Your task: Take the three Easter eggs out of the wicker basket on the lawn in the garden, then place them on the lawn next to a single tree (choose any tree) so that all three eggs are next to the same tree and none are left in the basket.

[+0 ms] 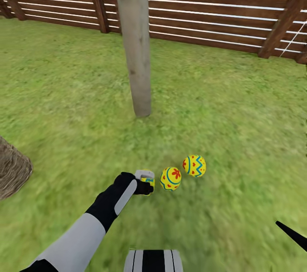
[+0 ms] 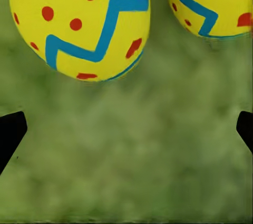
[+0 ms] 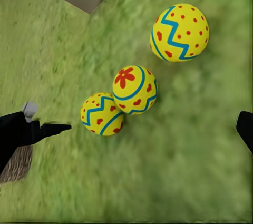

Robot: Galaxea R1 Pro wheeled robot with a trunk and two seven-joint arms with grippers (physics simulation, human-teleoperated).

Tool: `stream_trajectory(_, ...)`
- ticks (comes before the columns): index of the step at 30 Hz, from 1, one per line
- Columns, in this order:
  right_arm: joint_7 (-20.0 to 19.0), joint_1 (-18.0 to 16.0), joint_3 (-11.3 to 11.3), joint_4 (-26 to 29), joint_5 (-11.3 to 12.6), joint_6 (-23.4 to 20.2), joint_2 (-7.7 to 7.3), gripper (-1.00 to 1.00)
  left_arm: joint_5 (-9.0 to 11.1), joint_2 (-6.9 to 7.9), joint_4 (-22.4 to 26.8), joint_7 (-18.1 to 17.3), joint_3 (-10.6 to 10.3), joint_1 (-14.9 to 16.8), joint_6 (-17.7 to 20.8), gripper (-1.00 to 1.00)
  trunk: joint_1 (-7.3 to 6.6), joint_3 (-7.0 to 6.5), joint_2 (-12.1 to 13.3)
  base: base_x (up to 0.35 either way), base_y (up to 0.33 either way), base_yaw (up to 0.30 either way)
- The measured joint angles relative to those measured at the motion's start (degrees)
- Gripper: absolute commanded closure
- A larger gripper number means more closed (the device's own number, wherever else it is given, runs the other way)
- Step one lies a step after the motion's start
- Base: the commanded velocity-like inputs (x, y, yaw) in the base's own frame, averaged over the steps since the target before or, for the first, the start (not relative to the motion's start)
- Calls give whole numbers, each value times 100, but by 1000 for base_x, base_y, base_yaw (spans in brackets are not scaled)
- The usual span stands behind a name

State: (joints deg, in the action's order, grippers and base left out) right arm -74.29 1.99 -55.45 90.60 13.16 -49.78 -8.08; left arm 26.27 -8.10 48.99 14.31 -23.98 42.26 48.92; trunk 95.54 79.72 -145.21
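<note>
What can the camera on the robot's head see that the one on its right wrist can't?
Head view alone: the brown slatted fence and the tree trunk rising tall from the lawn. Right wrist view alone: all three Easter eggs unobstructed, two close together, one apart. Both: the eggs on grass near the trunk's base, the wicker basket's edge and the left claw beside the nearest egg.

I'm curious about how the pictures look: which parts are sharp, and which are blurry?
Head view: fence and tree trunk crisp, grass smeared. Left wrist view: two eggs sharp, lawn behind them a soft blur. Right wrist view: all three eggs clear; no strong shadows or glare.
</note>
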Motion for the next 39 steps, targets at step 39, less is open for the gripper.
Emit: stream_trajectory(39,-1,0,-9,0,35,9,10,-100,-29,-9,-80,6,-14,6,146,-100,-104,-865,52,-128,0,0)
